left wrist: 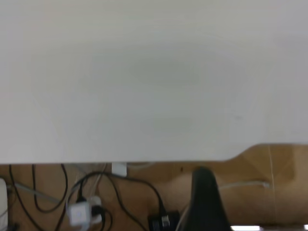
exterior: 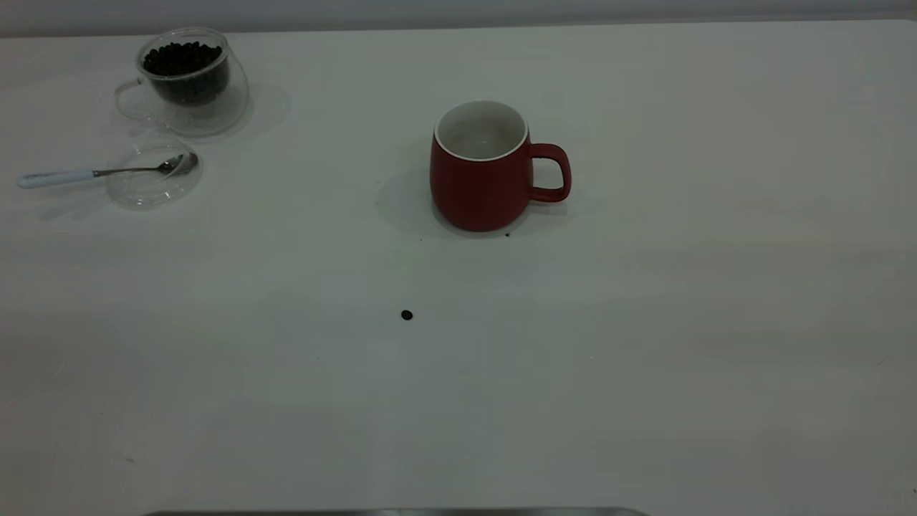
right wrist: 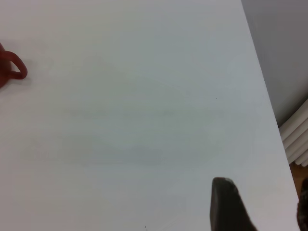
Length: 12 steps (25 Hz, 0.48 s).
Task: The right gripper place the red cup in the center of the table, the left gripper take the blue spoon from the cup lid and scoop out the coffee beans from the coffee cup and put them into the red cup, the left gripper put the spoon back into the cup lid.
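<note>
The red cup (exterior: pixel 487 168) stands upright near the middle of the table (exterior: pixel 645 322), its handle (right wrist: pixel 13 69) also showing in the right wrist view. At the far left stands the glass coffee cup (exterior: pixel 188 80), filled with coffee beans (exterior: pixel 183 61). Just in front of it lies the clear cup lid (exterior: pixel 154 188), with the blue spoon (exterior: pixel 56 178) resting bowl-in and its handle sticking out. My left gripper (left wrist: pixel 207 202) hangs past the table edge, away from everything. Far from the cup, my right gripper (right wrist: pixel 262 207) is open over bare table with nothing in it.
One loose bean (exterior: pixel 407 314) lies on the table in front of the red cup. A dark speck (exterior: pixel 508 233) sits at the cup's base. Below the table edge in the left wrist view are cables and a power strip (left wrist: pixel 82 211) on the floor.
</note>
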Each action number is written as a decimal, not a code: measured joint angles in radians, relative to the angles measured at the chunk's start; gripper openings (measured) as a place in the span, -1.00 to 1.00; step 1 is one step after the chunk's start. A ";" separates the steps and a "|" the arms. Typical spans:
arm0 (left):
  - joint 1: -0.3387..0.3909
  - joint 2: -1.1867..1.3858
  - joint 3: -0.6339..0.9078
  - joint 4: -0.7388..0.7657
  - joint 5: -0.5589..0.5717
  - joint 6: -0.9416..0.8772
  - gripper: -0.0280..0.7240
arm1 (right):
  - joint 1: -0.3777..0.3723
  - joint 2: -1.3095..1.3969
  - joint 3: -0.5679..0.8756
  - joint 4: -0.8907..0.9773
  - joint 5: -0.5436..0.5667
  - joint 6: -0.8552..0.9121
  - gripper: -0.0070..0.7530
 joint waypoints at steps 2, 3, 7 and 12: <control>0.015 -0.047 0.000 -0.001 0.000 -0.003 0.66 | 0.000 0.000 0.000 0.000 0.000 0.000 0.03; 0.018 -0.079 0.000 -0.006 0.000 -0.005 0.66 | 0.000 0.000 0.000 0.000 0.000 0.000 0.03; 0.023 -0.199 0.000 -0.031 0.003 -0.003 0.66 | 0.000 0.000 0.000 0.000 0.000 0.000 0.03; 0.023 -0.236 0.000 -0.033 0.005 -0.003 0.66 | 0.000 0.000 0.000 0.000 0.000 0.000 0.03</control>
